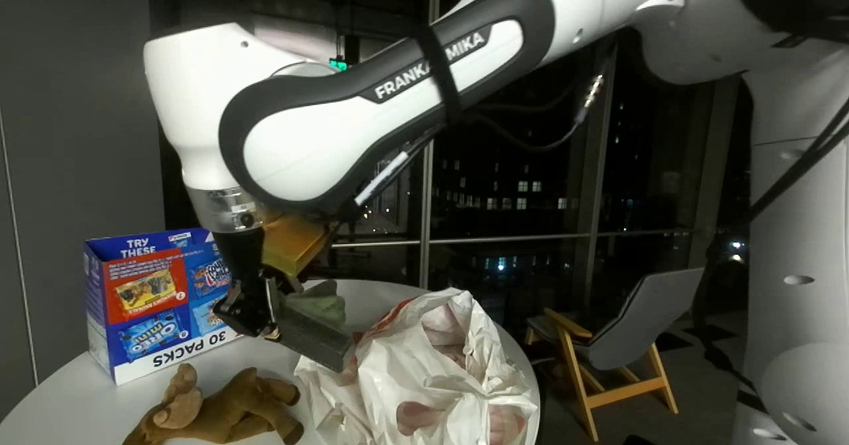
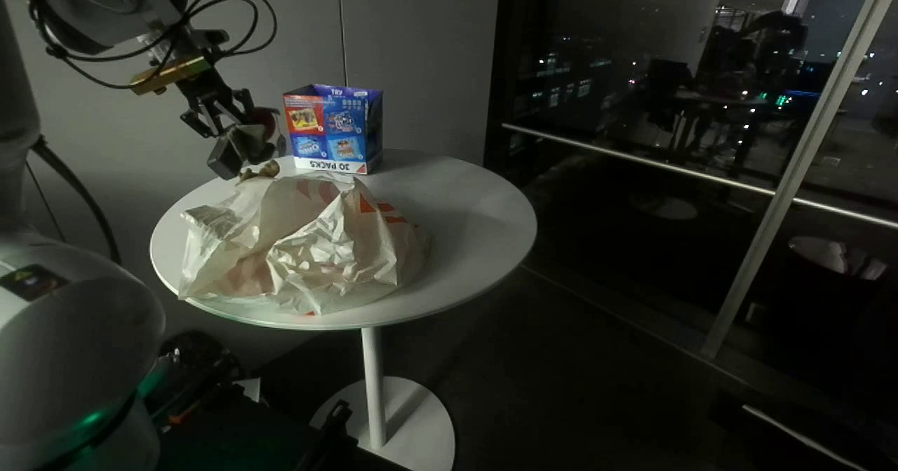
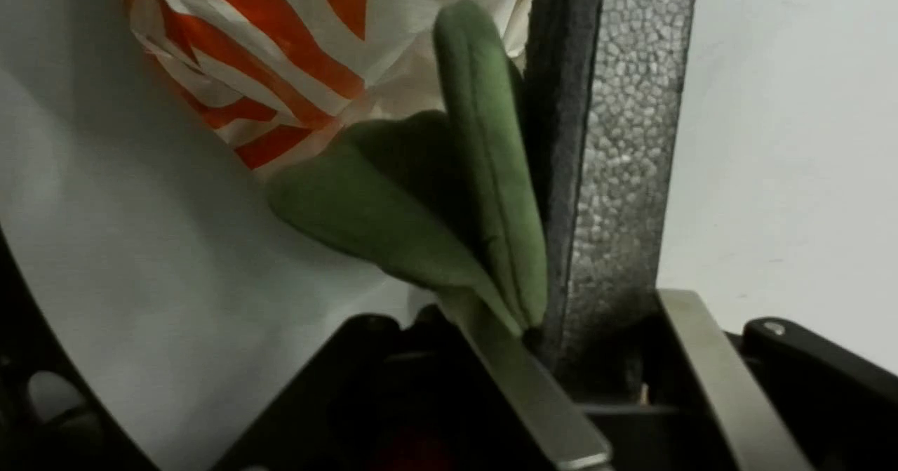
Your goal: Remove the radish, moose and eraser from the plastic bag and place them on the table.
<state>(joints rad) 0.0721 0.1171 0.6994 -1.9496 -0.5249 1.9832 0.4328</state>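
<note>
The eraser, a straight-edged dark grey block with one pebbled face and one darker, felt-like face, is held above the table, just beside the plastic bag. It is clasped near one end by the gripper, the jaws standing narrowed around it. The green cloth leaves of the radish, rounded and seamed, are seen alongside the block at the jaws; how firmly they are pinched cannot be told. The moose, of brown plush with paler antlers, is laid on the smooth white table near the bag. The bag is made of thin, crinkled white film, printed with orange-red stripes. By the wall an open-topped cardboard box is placed, on which "TRY THESE" and "OREO mini" can be read, while "30 PACKS" is printed upside down. On the glossy white arm, "FRANK" and "MIKA" are left legible around a black strap. Beyond, a grey chair is framed in wood.
</note>
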